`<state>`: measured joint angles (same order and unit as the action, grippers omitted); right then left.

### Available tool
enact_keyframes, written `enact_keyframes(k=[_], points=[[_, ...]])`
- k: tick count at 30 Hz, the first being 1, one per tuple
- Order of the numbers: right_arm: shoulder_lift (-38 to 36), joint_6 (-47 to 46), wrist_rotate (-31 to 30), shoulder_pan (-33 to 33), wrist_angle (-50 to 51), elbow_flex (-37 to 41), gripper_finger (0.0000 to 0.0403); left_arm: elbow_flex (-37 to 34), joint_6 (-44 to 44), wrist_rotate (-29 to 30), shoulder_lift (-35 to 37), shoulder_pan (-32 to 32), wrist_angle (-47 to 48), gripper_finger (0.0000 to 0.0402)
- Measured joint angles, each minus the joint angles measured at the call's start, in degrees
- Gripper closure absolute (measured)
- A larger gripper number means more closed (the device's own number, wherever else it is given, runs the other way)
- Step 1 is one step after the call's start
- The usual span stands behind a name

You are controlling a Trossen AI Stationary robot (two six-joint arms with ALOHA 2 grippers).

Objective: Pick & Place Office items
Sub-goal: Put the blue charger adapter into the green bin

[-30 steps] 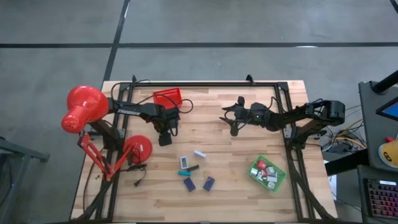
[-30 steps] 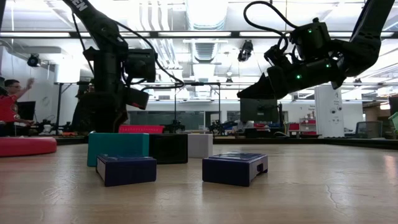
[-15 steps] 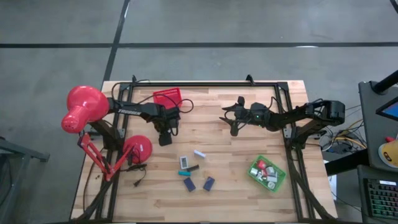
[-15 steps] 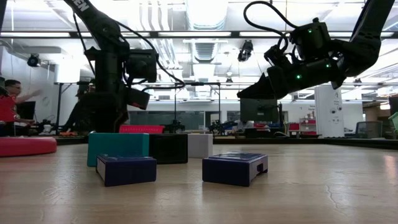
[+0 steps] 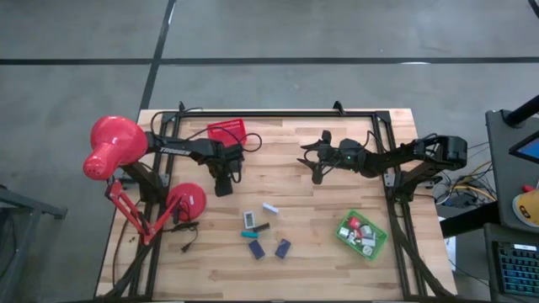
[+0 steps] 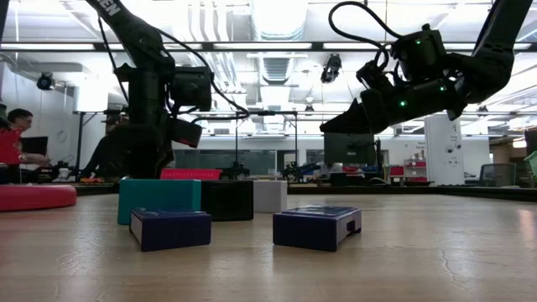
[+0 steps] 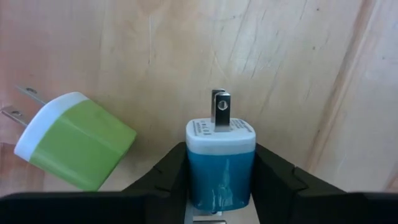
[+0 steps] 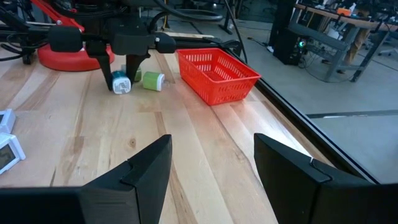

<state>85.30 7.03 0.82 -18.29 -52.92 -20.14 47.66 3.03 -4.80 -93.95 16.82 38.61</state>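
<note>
On the wooden bench [image 5: 337, 202], we see the left gripper [image 7: 220, 180] with its jaws clamped on a blue-and-white plug charger [image 7: 220, 162] (prongs outward), a green-and-white plug charger [image 7: 74, 140] just beside. Well apart, the right gripper [image 8: 211, 165] hovers, jaws apart, holding nothing.

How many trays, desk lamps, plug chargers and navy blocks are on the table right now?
Trays: 2, the red tray and the green tray
Desk lamp: 1
Plug chargers: 2, the blue charger and the green charger
Navy blocks: 2, left navy block and right navy block
Total: 7
</note>
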Motion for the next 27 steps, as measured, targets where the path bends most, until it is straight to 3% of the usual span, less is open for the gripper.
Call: enact_keyframes(k=[9, 16, 22, 27], points=[[0.0, -3.0, 0.0, 0.0, 0.0, 0.0, 0.0181, 0.4, 0.1, 2.2, 0.0, -0.2, -0.7, 0.027], [0.0, -7.2, 0.1, 0.0, 0.0, 0.0, 0.0181, 2.6, 0.1, 10.1, 0.0, -0.3, -5.0, 0.0265], [0.0, -13.0, 0.1, 0.0, 0.0, -0.4, 0.0181, 5.7, 1.4, 21.6, 0.0, -0.7, -11.0, 0.0263], [0.0, -21.1, 0.1, 0.0, 2.0, -2.3, 0.0181, 6.5, 8.3, 23.3, 0.0, -1.7, -21.2, 0.0263]])
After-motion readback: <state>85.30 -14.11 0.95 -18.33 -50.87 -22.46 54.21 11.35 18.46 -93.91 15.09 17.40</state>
